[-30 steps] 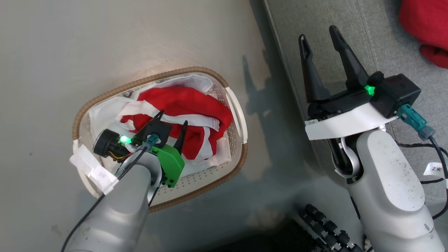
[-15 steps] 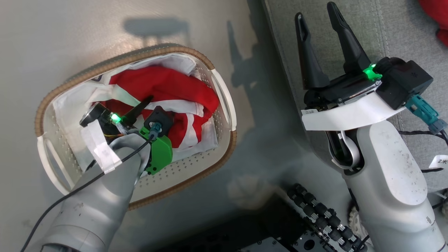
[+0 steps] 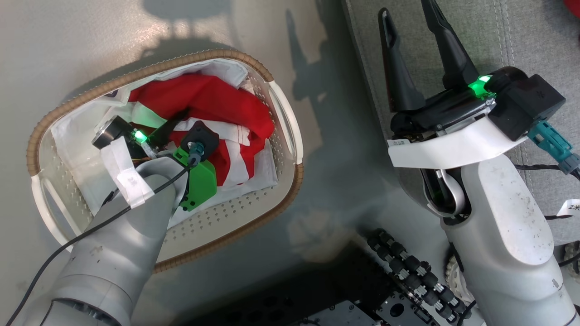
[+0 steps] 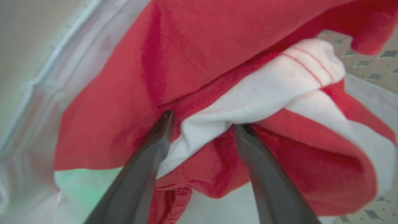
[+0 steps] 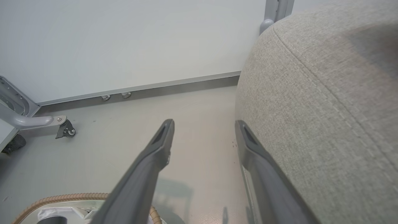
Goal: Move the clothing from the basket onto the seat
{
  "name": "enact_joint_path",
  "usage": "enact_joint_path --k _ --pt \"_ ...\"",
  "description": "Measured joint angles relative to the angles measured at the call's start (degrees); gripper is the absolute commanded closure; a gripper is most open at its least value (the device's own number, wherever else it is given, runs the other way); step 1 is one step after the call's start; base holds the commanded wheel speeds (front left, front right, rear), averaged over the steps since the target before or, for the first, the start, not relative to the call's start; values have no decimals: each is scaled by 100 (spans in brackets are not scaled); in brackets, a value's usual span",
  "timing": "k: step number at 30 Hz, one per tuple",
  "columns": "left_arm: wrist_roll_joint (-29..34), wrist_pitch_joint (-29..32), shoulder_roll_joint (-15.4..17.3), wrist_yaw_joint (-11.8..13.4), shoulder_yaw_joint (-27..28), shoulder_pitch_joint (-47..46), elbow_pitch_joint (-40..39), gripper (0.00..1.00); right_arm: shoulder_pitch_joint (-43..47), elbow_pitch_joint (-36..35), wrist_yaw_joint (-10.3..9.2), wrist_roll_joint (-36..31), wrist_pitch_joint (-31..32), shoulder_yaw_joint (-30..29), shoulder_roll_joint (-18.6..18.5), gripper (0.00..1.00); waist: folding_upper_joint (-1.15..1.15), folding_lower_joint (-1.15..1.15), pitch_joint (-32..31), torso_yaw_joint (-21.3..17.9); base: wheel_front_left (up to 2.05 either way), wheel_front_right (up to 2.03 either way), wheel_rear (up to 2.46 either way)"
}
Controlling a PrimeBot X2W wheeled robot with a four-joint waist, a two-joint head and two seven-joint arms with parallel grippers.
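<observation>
The basket (image 3: pixel 136 74), white with a brown rim, stands on the floor at the left. In it lies the red, white-striped clothing (image 3: pixel 213 102). My left gripper (image 3: pixel 181 127) is down in the basket and open. Its fingertips press into the clothing (image 4: pixel 217 46), with a white-and-red fold bulging between them (image 4: pixel 202 119). My right gripper (image 3: pixel 404 11) hangs open and empty over the edge of the grey seat (image 3: pixel 521 40). In the right wrist view the right gripper (image 5: pixel 203 124) has the seat (image 5: pixel 326 93) beside its right finger. A sliver of red fabric (image 3: pixel 574 2) shows on the seat's far corner.
A white sheet (image 3: pixel 72 136) lines the basket under the clothing. My base with black rollers (image 3: pixel 408 267) sits at the bottom, between basket and seat. The right wrist view shows a white wall (image 5: pixel 124 40) and a castor leg (image 5: pixel 67 129) beyond the basket's rim (image 5: pixel 62 199).
The head camera has tipped, shifting the whole picture. My left gripper has sunk deeper into the basket, its fingers now pushed into the clothing. The right gripper stays as it was.
</observation>
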Motion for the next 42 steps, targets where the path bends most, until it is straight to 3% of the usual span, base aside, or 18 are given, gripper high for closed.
enact_joint_path --k 16,42 --pt "-583 0 -46 -34 326 771 -1179 100 83 323 0 -9 0 -10 4 0 0 0 -628 196 0 0 0" --pt "-1226 1 -303 -177 1538 3308 -3741 100 1606 1285 0 -419 0 -34 -98 0 0 -1 -3208 1030 0 0 0"
